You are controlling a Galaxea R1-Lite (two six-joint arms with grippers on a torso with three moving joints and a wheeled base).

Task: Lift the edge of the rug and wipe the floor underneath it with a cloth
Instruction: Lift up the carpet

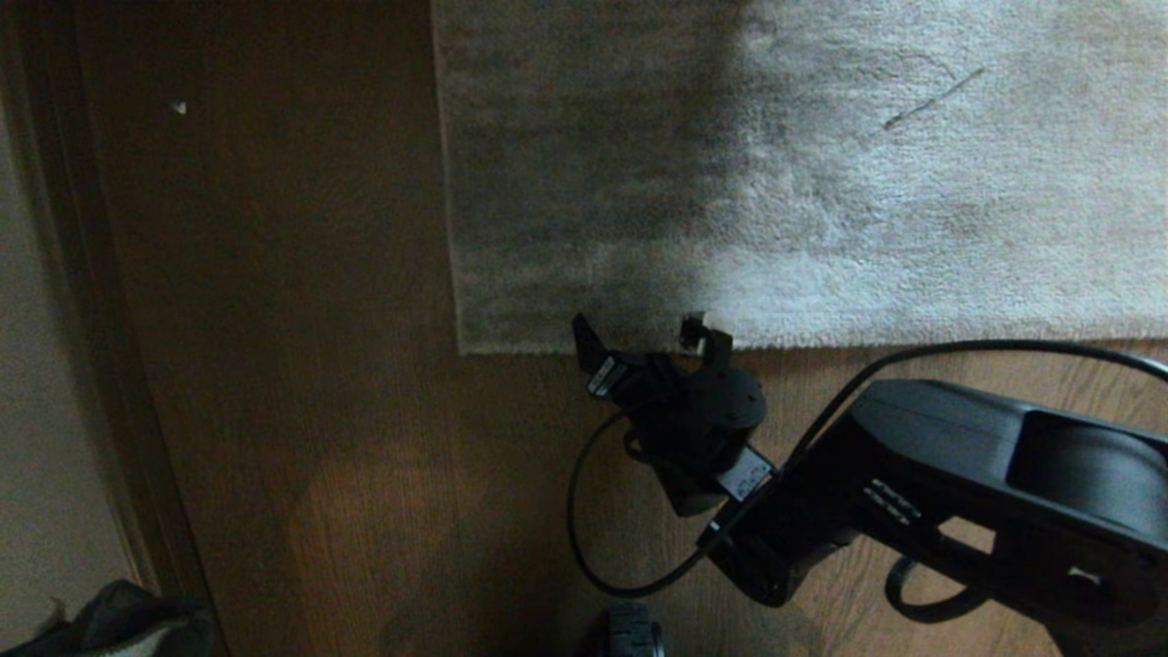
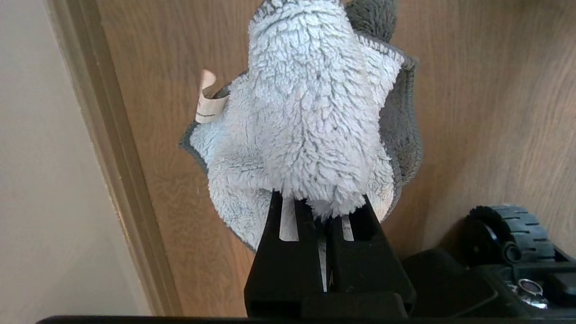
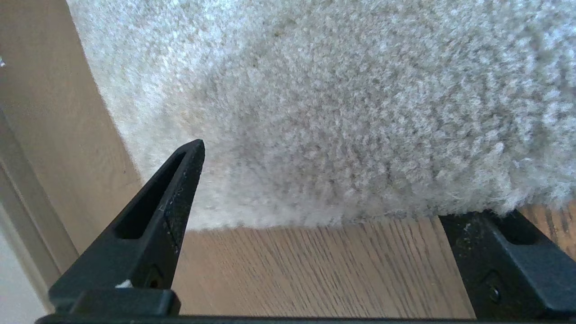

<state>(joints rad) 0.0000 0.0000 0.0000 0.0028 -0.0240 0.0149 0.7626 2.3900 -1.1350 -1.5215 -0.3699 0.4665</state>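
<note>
The right gripper [image 1: 643,333] stands wide open and empty at the near edge of the rug [image 1: 803,173], which lies flat on the floor [image 1: 310,365] just ahead of its fingers. This looks like the reaching step; next one finger must slip under the edge and the gripper must close on it. The left gripper [image 2: 321,211] is closed on the cloth [image 2: 310,112].

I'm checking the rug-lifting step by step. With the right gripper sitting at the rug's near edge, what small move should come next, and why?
Probably close the right gripper on the rug edge. Its fingers stand wide open, one over the pile, the other tucked at the edge, and the rug still lies flat on the floor. The left gripper already holds the cloth, ready to wipe.
</note>
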